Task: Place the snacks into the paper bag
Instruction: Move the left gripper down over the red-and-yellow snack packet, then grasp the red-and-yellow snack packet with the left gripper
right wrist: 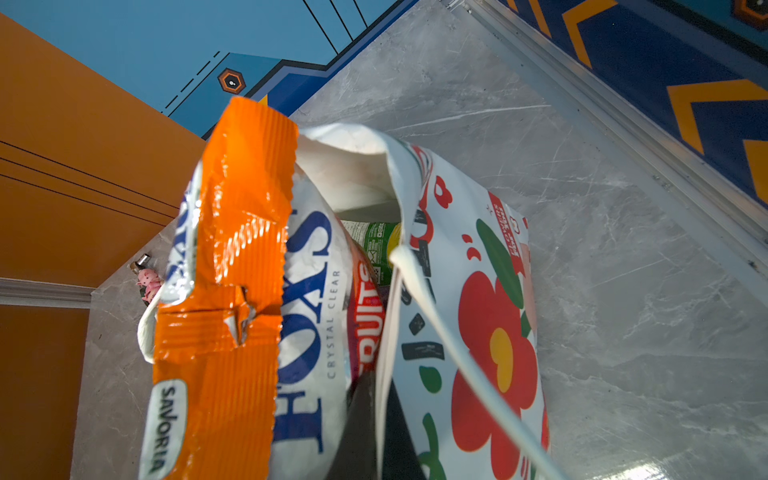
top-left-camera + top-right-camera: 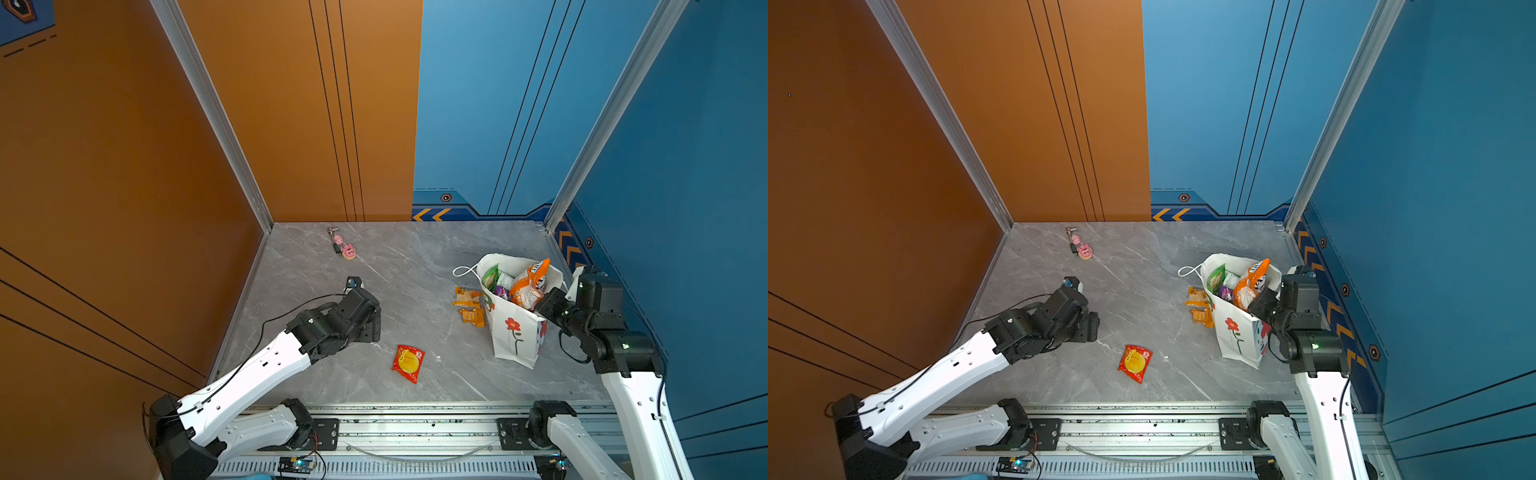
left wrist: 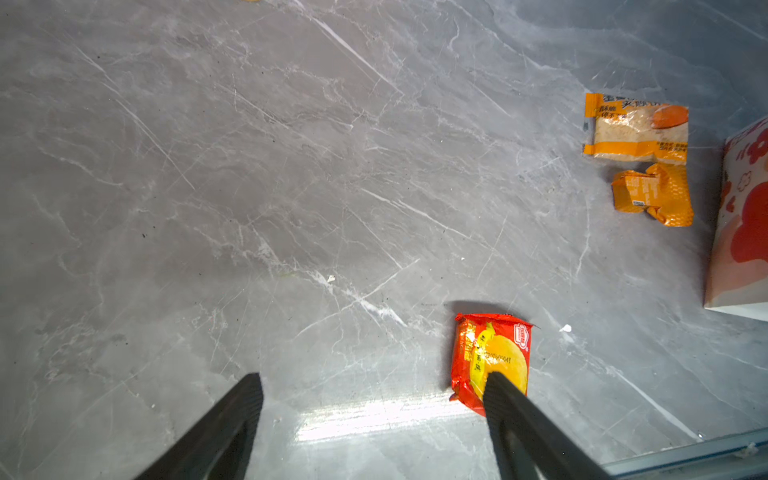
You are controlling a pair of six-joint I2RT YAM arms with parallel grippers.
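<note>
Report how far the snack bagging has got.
Done: a green foil packet, a purple packet and an orange-and-white foil bag sit in the white flowered paper bag. In hand: the right hand is shut on its rim; the open left hand hovers by the red-and-yellow foil packet. Left: that packet and two small orange sachets beside the bag.

I work over a grey marble-pattern tabletop, which takes a bright patch of glare in the left wrist view. Orange wall panels with thin black lines close the left and part of the back; blue panels close the rest. Aluminium posts mark the back corners. Orange chevrons trim the blue base, and an aluminium rail runs along the near edge.
</note>
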